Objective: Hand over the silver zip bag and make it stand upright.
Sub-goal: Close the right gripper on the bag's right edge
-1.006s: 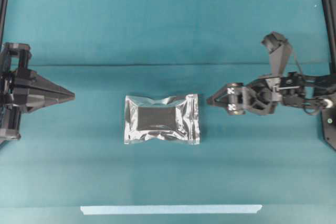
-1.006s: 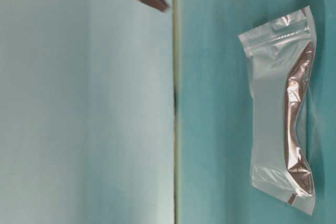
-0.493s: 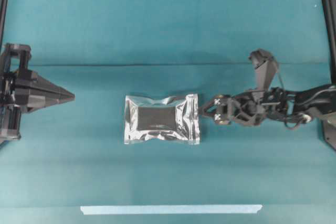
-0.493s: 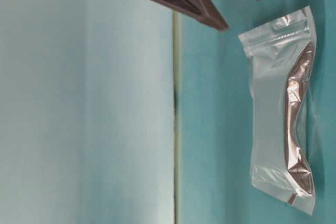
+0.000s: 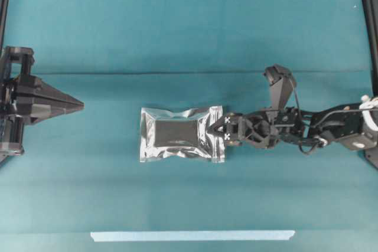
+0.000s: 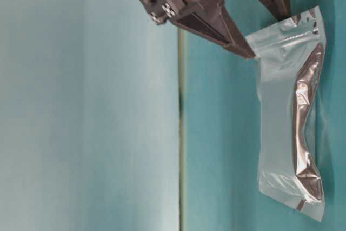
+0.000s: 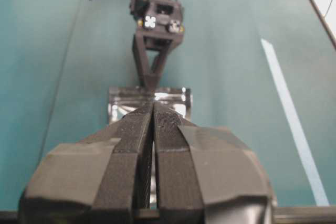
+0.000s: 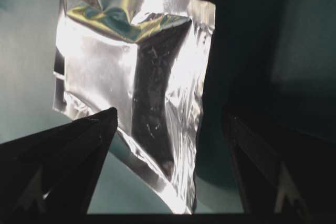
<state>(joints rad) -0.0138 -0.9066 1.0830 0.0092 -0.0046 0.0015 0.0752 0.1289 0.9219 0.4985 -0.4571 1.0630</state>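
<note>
- The silver zip bag (image 5: 182, 134) lies flat mid-table on the teal cloth (image 5: 177, 33), short sealed edges facing each arm.
- The right gripper (image 5: 216, 130) sits at the bag's right edge, jaws spread wide with the edge between them; nothing is pinched yet.
- The left gripper (image 5: 80, 107) waits well off to the left, jaws pressed together, empty.
- A good grab probably means closing on the flat sealed strip, not the puffy dark middle.
- There is open cloth all round; the pale tape strip (image 5: 192, 235) lies well clear near the front.
</note>
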